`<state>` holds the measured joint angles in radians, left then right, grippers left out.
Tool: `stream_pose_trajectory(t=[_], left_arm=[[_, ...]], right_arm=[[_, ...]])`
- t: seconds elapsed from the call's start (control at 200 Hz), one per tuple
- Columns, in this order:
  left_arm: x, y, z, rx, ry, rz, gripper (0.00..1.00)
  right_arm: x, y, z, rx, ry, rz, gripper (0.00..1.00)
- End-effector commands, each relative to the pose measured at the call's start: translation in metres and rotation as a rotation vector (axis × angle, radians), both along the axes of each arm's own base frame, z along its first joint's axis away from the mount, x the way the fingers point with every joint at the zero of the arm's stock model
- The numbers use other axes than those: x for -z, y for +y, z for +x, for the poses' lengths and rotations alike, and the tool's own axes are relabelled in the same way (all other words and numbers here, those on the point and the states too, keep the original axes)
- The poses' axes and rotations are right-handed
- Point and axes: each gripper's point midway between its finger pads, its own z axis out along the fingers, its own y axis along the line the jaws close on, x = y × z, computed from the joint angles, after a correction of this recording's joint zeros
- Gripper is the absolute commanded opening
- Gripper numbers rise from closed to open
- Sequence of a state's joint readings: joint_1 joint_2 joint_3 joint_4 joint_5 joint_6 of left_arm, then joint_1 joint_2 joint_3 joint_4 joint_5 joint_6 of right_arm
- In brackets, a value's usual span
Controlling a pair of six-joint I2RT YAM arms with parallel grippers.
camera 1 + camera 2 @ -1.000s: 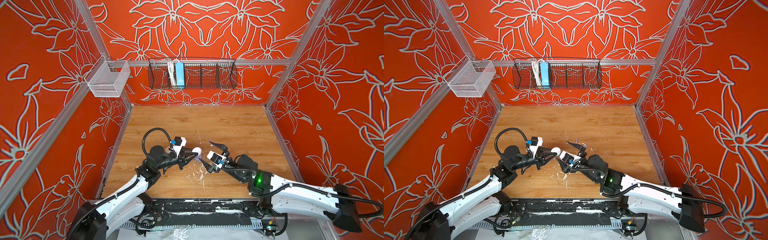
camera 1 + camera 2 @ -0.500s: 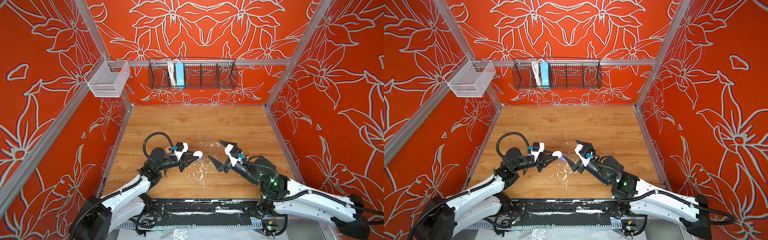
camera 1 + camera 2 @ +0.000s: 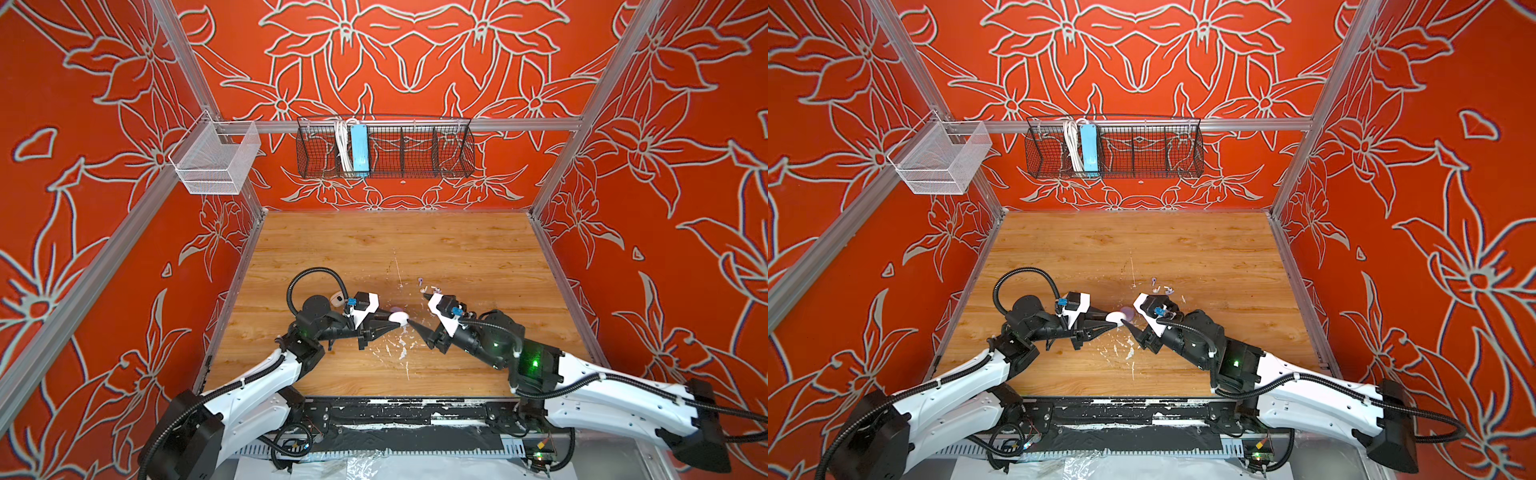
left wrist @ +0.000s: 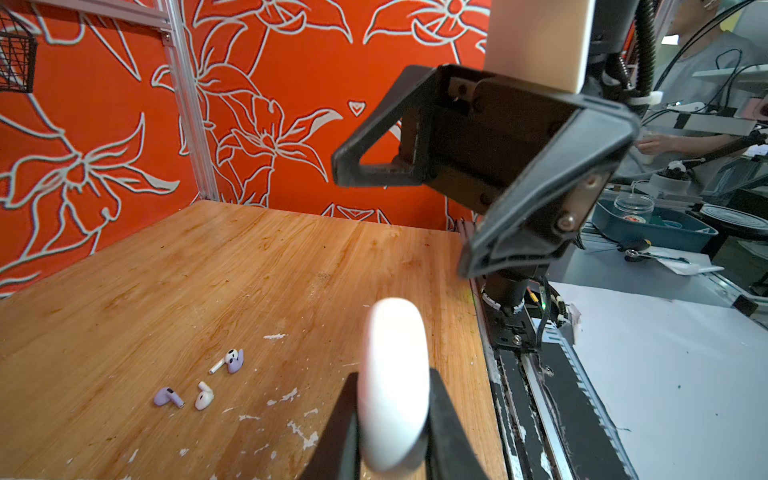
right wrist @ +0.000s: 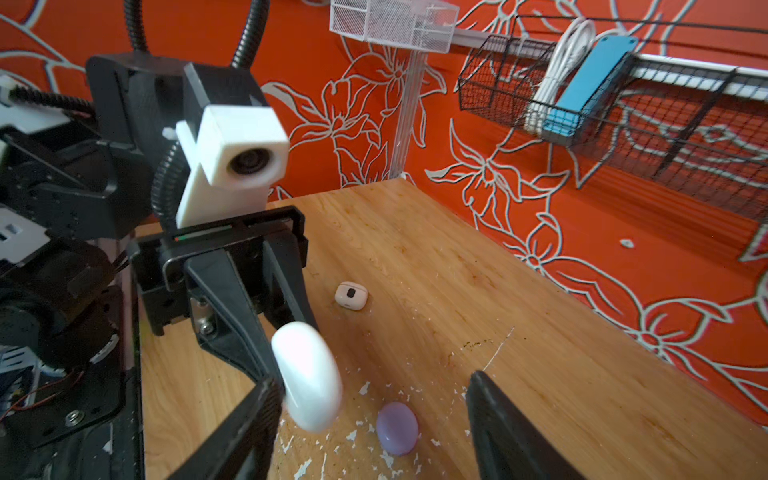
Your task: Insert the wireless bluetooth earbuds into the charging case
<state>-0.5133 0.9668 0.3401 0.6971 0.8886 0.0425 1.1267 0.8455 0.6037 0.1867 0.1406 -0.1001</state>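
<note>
- Counter (image 3: 374, 249): light wood-grain board, walled on three sides by orange flower-patterned panels.
- Black wire basket (image 3: 415, 176): hung on the back wall; a blue power strip (image 3: 359, 149) and a white coiled cable are stood in one of its compartments.
- White mesh basket (image 3: 216, 166): hung at the corner of the left wall.
- Left hand (image 4: 392, 374): clamped narrowly on the white oval pebble-shaped charging case (image 4: 392, 399), which is held on edge above the counter, near its middle.
- Right hand (image 5: 372, 380): jaws set wide apart, nothing gripped; one fingertip is seen just beside the white case.
- Lavender oval case (image 5: 397, 428): laid flat on the counter, below and between the two hands.
- Small white rounded-square case with a black mark (image 5: 351, 295): laid on the counter beside the left arm.
- Wireless earbuds, tiny and stemmed: four are seen loose on the counter, beyond the right hand and apart from every case. One lavender (image 4: 168, 397) and one white (image 4: 204, 399) lie near each other; a further white and lavender pair (image 4: 230, 360) lie touching.
- White paint flecks (image 3: 401, 349): scattered on the counter under the hands.
</note>
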Motion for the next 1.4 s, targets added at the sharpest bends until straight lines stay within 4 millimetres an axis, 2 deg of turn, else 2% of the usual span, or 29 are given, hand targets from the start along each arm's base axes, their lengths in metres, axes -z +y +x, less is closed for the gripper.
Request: stream_pose_trajectory(t=[0.0,0.175,0.355,0.581,0.736,0.906,1.396], left_arm=[[-0.017,-0.002,-0.01,0.045,-0.082,-0.028,0.0],[-0.017,-0.003,-0.012,0.059,-0.077,-0.025,0.0],[-0.017,-0.005,-0.014,0.076,-0.074,-0.016,0.0],[-0.015,-0.007,-0.013,0.082,-0.069,-0.006,0.0],[-0.013,-0.006,-0.011,0.07,-0.07,0.001,0.0],[-0.012,-0.007,-0.01,0.06,-0.071,0.003,0.0],[-0.012,-0.008,-0.015,0.094,-0.085,0.002,0.0]], right_arm=[[0.004,0.014,-0.011,-0.09,0.033,-0.007,0.7],[0.011,0.021,-0.006,-0.08,0.045,-0.029,0.68],[0.011,0.01,0.013,0.048,0.035,-0.012,0.59],[0.006,0.01,0.011,0.041,0.035,0.012,0.58],[0.006,0.007,0.016,0.072,0.051,-0.01,0.5],[-0.003,0.003,0.012,0.065,0.04,0.022,0.5],[-0.004,0.004,0.019,0.099,0.051,0.013,0.48]])
